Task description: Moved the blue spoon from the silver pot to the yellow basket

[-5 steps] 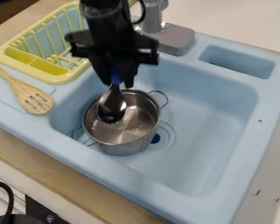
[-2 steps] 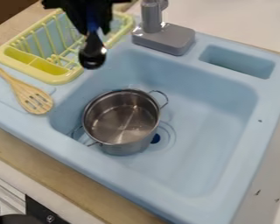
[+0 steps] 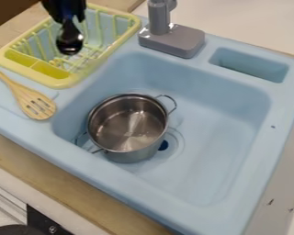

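Progress, near to far. The pot stands upright in the sink; no spoon in it. Lift-out stage: done. The blue spoon is beyond the pot and to its left, bowl downward, in line with the yellow basket as viewed. Clearance between bowl and basket: cannot tell from this angle. The black gripper is above the spoon's bowl, jaws pinching the blue handle. Carry judged nearly complete. Left to do: lower the spoon inside the basket rim, release, withdraw. Possible fault: handle or bowl catching on the basket's upright prongs.

Surface and room, near to far, all positions relative to the pot. Nearest, at lower left: a dark round object and a black panel. Between these and the pot: a strip of wooden counter, then the front rim of the pale blue sink. Drain: just beside the pot, on its right. Slotted wooden spatula: left of the pot, lying on the sink's ledge. Beyond the pot, right: a shallow recess in the rim. Straight beyond: the grey faucet. Past that, a whitish tabletop; far left, a dark brown area, nature unclear.
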`<state>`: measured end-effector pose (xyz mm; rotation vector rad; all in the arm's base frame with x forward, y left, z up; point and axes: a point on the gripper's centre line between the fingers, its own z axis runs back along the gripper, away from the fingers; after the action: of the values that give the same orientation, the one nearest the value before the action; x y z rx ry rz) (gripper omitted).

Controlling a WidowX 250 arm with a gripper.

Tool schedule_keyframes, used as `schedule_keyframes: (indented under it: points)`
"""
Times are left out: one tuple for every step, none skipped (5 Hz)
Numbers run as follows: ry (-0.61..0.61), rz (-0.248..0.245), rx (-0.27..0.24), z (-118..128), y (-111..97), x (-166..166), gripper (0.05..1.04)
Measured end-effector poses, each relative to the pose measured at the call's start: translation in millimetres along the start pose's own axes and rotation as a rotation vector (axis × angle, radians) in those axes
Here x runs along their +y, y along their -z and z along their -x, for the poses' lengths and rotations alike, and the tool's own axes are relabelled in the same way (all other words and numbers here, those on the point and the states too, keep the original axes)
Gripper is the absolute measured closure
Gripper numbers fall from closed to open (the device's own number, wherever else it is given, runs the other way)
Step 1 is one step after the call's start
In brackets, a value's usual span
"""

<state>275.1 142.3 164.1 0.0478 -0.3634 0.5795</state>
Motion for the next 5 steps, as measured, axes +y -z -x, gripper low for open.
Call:
schedule_keyframes:
  points:
    - [-0.032,0.004,-0.011,-15,15,11,0.759]
    - [-0.053,0.003,-0.046,-23,29,13,0.759]
    - [-0.073,0.008,-0.049,-24,45,11,0.759]
    - [-0.094,0.027,-0.054,-26,53,7,0.759]
    - [-0.012,0.033,-0.016,-24,64,-2,0.759]
